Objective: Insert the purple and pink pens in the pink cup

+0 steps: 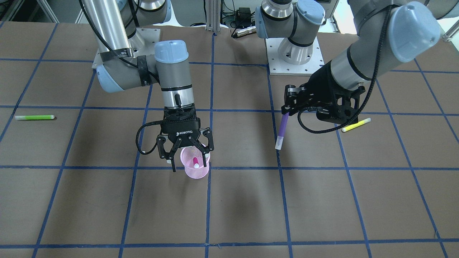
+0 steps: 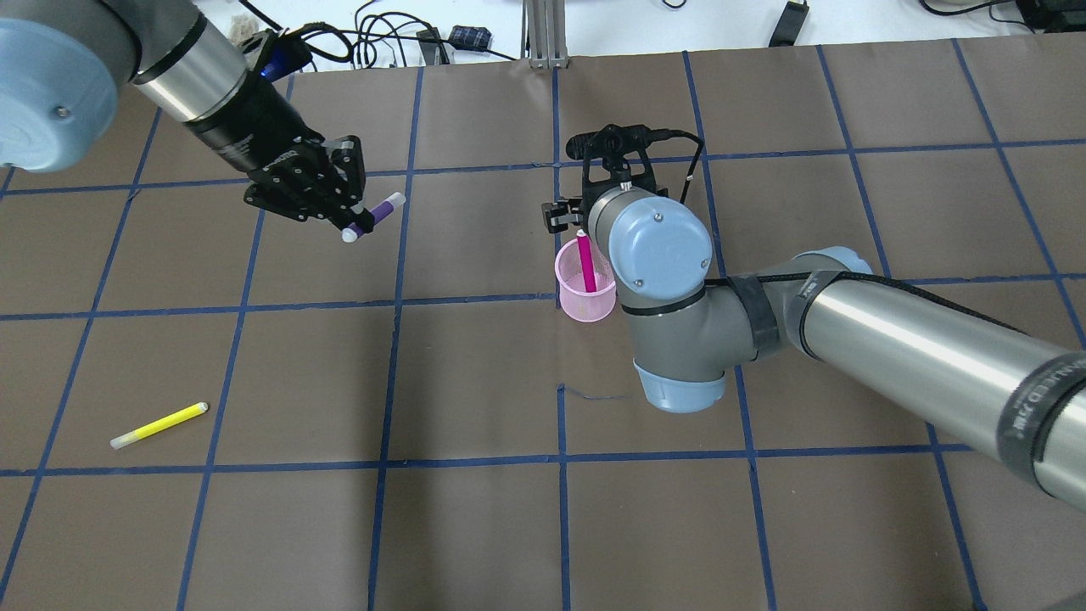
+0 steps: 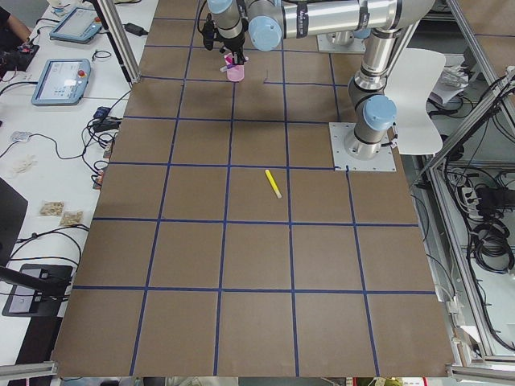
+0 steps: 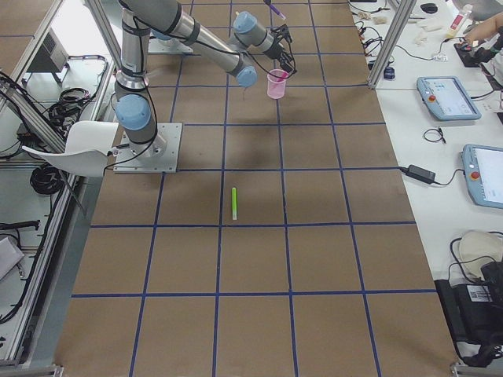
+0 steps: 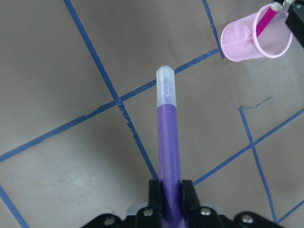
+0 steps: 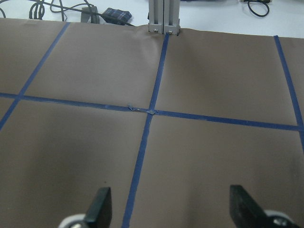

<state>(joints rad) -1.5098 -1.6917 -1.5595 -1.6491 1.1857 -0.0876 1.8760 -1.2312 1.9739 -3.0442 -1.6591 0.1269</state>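
- My left gripper point(image 1: 287, 111) is clamped on one end of the purple pen point(image 1: 281, 130), which hangs pale end down, right of centre in the front view. A grip that near the end could let the pen pivot or slip in a quick swing.
- The pink cup point(image 1: 195, 172) stands near the middle of that view, well apart from the purple pen, with the pink pen point(image 1: 195, 163) already leaning inside.
- In my left wrist view the cup sits in the upper right corner, so the pen is not lined up with its mouth. Lowering off-line would catch the rim and tip what looks like a light mesh cup.
- My right gripper point(image 1: 187, 160) hangs with fingers spread just over the cup's mouth. If it is there when I bring the pen across, my arms could collide.
- I cannot tell whether a finger touches the rim. If one does, lifting away might drag the cup over.
- The leaning pink pen narrows the opening, and the incoming pen could jam against it.
- The yellow pen point(image 1: 356, 125) and green pen point(image 1: 34, 117) lie at the right and left of the front view, and neither is wanted.
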